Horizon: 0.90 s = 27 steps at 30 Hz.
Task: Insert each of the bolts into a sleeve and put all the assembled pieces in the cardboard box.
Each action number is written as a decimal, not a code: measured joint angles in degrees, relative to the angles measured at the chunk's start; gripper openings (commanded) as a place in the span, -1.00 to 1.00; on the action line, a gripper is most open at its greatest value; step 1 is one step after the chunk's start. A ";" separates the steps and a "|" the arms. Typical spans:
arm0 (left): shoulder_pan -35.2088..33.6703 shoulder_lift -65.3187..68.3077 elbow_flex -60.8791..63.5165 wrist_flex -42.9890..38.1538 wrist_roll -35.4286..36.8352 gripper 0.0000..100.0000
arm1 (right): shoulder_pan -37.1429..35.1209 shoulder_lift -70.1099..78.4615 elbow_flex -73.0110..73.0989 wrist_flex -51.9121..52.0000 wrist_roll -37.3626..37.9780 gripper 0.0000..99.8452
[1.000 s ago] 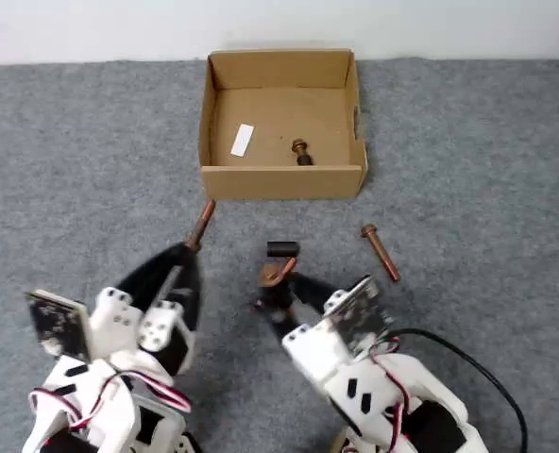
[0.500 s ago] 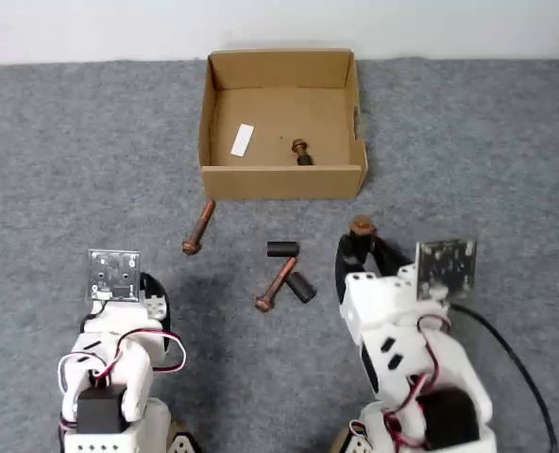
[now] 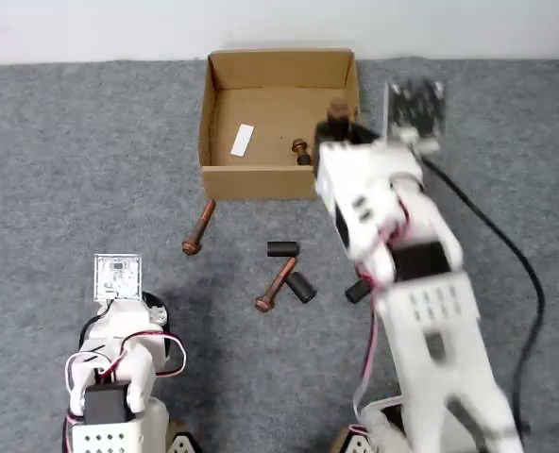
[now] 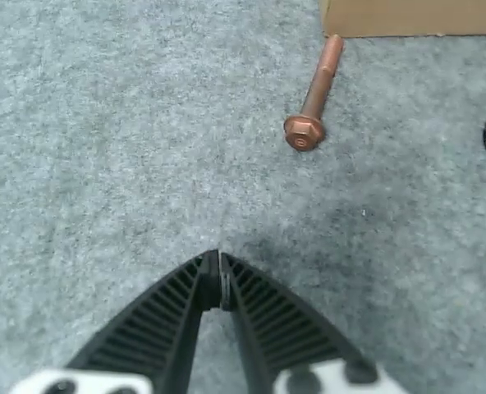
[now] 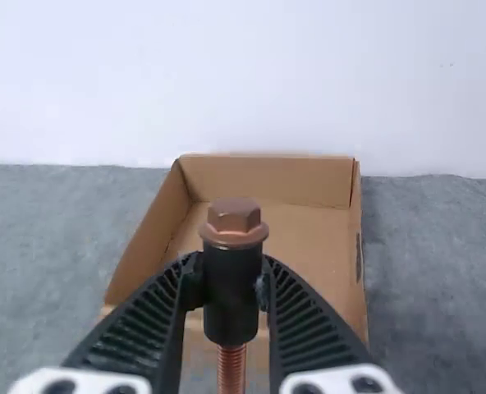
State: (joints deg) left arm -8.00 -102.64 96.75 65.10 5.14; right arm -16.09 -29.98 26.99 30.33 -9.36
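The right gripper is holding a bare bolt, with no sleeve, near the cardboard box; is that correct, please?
Not quite: the bolt in the right gripper sits inside a black sleeve, as the right wrist view shows. It is indeed held near the cardboard box.

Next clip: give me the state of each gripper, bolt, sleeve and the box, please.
left gripper: shut, empty, over the carpet.
right gripper: shut on the sleeved bolt, at the cardboard box.
cardboard box: open, one assembled piece lying inside.
loose bolt: lying on the carpet, no sleeve.
second bolt: lying bare beside a sleeve, not inserted.
lone sleeve: lying empty.
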 measured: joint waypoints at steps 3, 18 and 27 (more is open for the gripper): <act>0.00 0.00 0.00 0.00 0.00 -0.99 | 1.41 11.34 -6.59 -4.04 0.00 -0.98; 0.00 0.00 0.00 0.00 0.00 -0.99 | 5.27 54.07 -33.58 -3.87 0.00 -0.98; 0.00 0.00 0.00 0.00 0.00 -0.99 | 5.36 63.21 -45.36 11.69 5.36 -0.66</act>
State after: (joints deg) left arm -8.00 -102.64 96.75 65.10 5.14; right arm -10.73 33.23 -18.37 42.02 -4.00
